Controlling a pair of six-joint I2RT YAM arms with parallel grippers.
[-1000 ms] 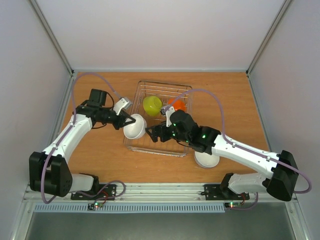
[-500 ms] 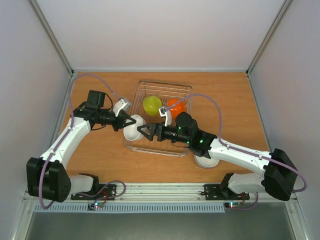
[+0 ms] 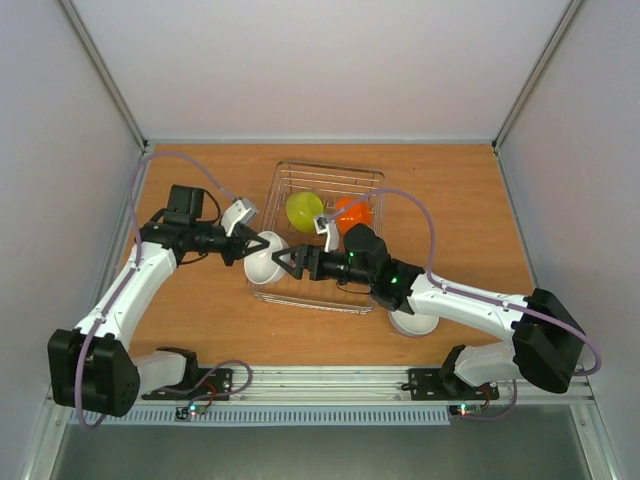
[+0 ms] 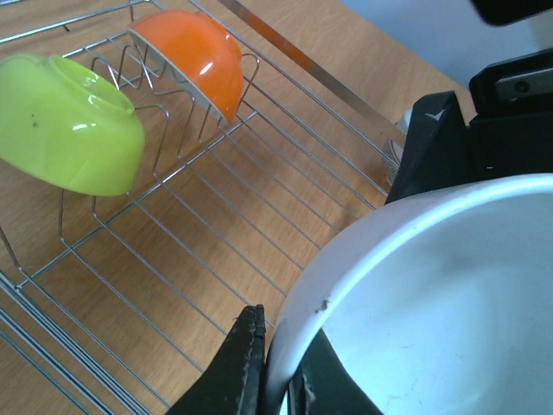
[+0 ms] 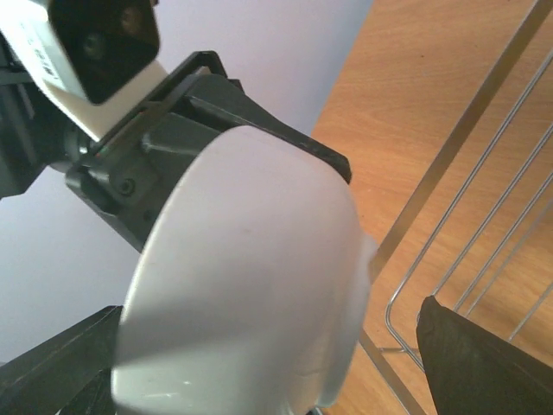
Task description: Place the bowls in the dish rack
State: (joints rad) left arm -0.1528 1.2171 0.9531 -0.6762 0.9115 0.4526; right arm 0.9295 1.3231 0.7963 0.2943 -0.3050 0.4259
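Observation:
My left gripper (image 3: 255, 247) is shut on the rim of a white bowl (image 3: 264, 259) and holds it tilted at the left edge of the dish rack (image 3: 330, 172). The left wrist view shows its fingers (image 4: 244, 367) pinching the bowl's rim (image 4: 406, 294). My right gripper (image 3: 287, 263) is open, with a finger on either side of that bowl (image 5: 251, 277), not gripping it. A lime-yellow bowl (image 3: 304, 210) and an orange bowl (image 3: 353, 209) rest tilted in the rack; both also show in the left wrist view, lime-yellow (image 4: 73, 121) and orange (image 4: 194, 56). A second white bowl (image 3: 412, 321) lies on the table, partly under my right arm.
The wooden table (image 3: 190, 320) is bounded by grey walls left, right and back. The rack's wire grid (image 4: 216, 216) lies bare in front of the lime-yellow and orange bowls. My right arm stretches over the rack's front right corner.
My right gripper has moved left across the rack and now stands open around the white bowl. My left gripper, still holding that bowl, has shifted slightly left.

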